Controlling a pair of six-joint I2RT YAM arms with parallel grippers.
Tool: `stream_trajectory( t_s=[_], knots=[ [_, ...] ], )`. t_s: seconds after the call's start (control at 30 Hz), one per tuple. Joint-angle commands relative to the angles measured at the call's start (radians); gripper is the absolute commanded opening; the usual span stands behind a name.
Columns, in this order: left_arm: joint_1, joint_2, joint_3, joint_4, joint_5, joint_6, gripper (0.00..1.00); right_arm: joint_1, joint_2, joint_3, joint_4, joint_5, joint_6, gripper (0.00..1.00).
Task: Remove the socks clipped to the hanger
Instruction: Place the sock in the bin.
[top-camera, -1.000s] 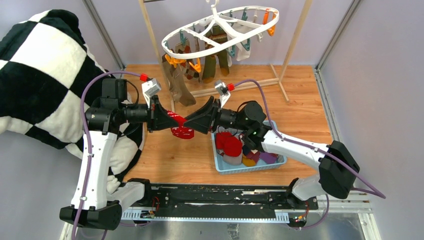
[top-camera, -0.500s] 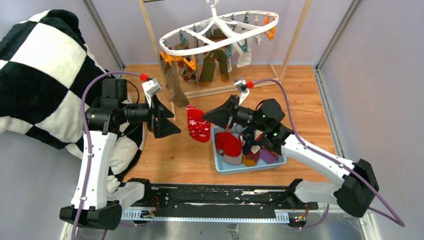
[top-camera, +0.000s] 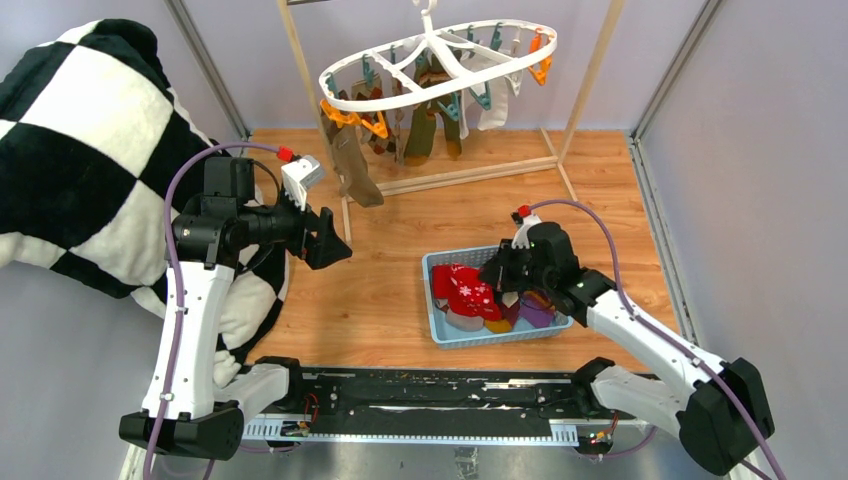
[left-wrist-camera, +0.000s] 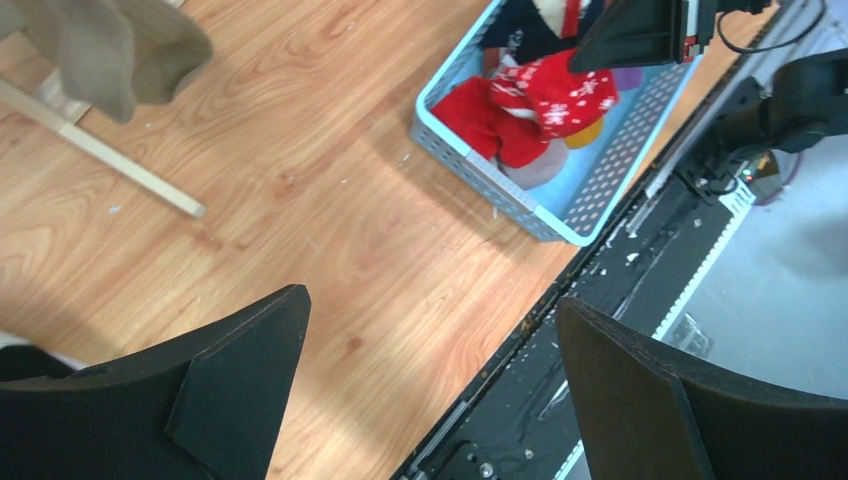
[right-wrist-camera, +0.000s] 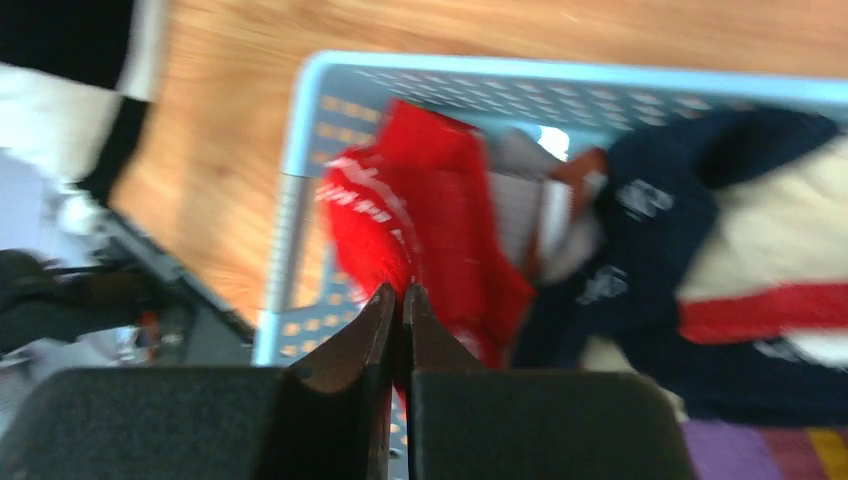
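Room: pale lilac walls (top-camera: 750, 120) with metal corner strips. The surface is a wood-grain board (top-camera: 380, 310), scuffed with pale specks in my left wrist view.

One black-and-white checked blanket (top-camera: 70, 140), the biggest thing here, fills the upper left of the top view.

One light wooden rack (top-camera: 300, 70), top centre, with two uprights and a base rail.

One hanger (top-camera: 440, 62), a white oval plastic frame with curved cross-ribs. It hangs tilted by its hook at top centre, inside the rack. Orange and teal clips (top-camera: 352, 118) sit round its rim, too small and crowded to count.

The socks (top-camera: 352, 168) still clipped on hang below the frame. I count at least five: a tan one lowest at the left end, two olive in the middle, a patterned one between, and a white one to the right. Overlap stops a firm count.

One black rail (top-camera: 430, 405) runs along the bottom edge, carrying my arm bases.

One pale blue perforated basket (top-camera: 434, 322), lower centre-right on the board. It holds a heap of loose socks: two red, navy, grey, purple, orange. At least six.

My left claw (left-wrist-camera: 430, 300) is spread wide and holds nothing. It sits in mid-air at centre-left, well apart from the basket.

My right claw (right-wrist-camera: 398, 290) is over the basket, fingers pinched almost flat together. Red fabric of the red snowflake sock (top-camera: 476, 296) shows in the slit, so I am gripping it. The sock's body already lies on the heap.
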Motion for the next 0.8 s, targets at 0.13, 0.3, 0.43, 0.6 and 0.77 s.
stream_trajectory(
  t_s=[0.13, 0.3, 0.43, 0.6, 0.77],
  knots=[
    [0.005, -0.003, 0.026, 0.002, -0.173, 0.001, 1.00, 0.011, -0.027, 0.131, -0.311, 0.361, -0.209, 0.38],
    [0.041, 0.029, 0.029, 0.002, -0.169, -0.006, 1.00, 0.020, -0.079, 0.165, -0.273, 0.279, -0.172, 0.46],
    [0.111, 0.058, 0.036, 0.001, -0.151, -0.019, 1.00, 0.013, -0.043, 0.061, -0.065, 0.106, -0.070, 0.39],
    [0.141, 0.049, 0.039, 0.001, -0.143, -0.021, 1.00, -0.035, 0.176, -0.015, 0.152, -0.046, 0.015, 0.27],
    [0.171, 0.035, 0.025, 0.001, -0.129, -0.017, 1.00, -0.061, 0.358, -0.040, 0.243, -0.073, 0.003, 0.21]
  ],
)
